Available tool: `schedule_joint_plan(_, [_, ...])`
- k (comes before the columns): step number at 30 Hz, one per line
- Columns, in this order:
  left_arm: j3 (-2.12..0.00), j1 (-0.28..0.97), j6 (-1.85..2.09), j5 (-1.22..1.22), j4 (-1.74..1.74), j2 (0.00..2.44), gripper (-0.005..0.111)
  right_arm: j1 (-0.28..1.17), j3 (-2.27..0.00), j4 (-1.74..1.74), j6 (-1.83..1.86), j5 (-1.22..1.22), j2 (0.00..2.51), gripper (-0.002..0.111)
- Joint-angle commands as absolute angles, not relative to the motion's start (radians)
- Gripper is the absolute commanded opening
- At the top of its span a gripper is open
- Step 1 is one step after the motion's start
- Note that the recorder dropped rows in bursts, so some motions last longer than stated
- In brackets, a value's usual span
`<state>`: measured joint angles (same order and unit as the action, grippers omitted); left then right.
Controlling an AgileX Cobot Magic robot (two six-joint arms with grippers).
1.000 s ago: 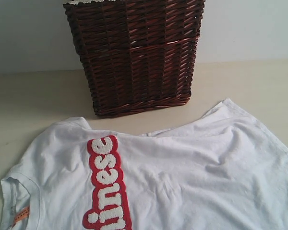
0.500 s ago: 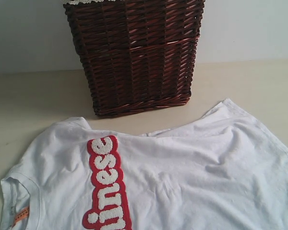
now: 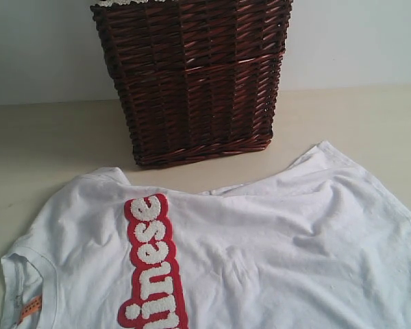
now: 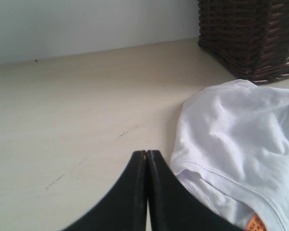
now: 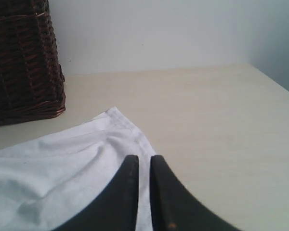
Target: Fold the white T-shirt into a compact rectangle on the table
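**Base:** Where's the white T-shirt (image 3: 260, 253)?
**Me:** Spread unfolded on the table (image 3: 48, 137), in front of the wicker basket (image 3: 192, 75). My left gripper (image 4: 146, 153) is pressed together by the neckline. My right gripper (image 5: 144, 158) is a slit apart over the hem, pinching nothing.
**Base:** Risk?
**Me:** Descending this narrow, I'd likely skid and bunch the cloth.

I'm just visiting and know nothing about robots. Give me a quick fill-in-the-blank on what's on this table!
The white T-shirt lies spread on the table in front of a dark wicker ____.
Its fuzzy white letters sit on a ____ band.
The small neck tag is coloured ____.
The left tool, near the shirt's collar, is ____ (open or shut).
Missing words: basket; red; orange; shut.
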<state>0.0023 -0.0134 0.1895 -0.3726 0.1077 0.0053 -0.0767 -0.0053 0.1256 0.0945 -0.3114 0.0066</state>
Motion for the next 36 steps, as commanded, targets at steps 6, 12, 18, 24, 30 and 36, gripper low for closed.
schedule_joint_plan(6, [-0.129, 0.036, 0.176, -0.36, 0.073, 0.34, 0.0, -0.083, 0.0, 0.126, 0.102, -0.306, 0.0, 0.011])
schedule_joint_plan(12, [-0.502, 0.107, 0.199, -0.66, 0.099, 0.951, 0.0, -0.083, 0.0, 0.126, 0.102, -0.306, 0.0, 0.011])
schedule_joint_plan(18, [-0.746, 0.109, 0.365, -0.968, 0.133, 1.225, 0.0, -0.083, 0.0, 0.126, 0.102, -0.306, 0.0, 0.011])
schedule_joint_plan(24, [-0.783, 0.109, 0.607, -0.942, 0.217, 1.269, 0.0, -0.083, 0.0, 0.128, 0.102, -0.306, 0.0, 0.011])
schedule_joint_plan(30, [-0.758, 0.109, 0.636, -0.685, 0.335, 1.272, 0.0, -0.083, 0.0, 0.128, 0.102, -0.306, 0.0, 0.011])
schedule_joint_plan(36, [-0.727, 0.109, 0.945, -0.457, 0.494, 1.429, 0.0, -0.083, 0.0, 0.128, 0.102, -0.306, 0.0, 0.011])
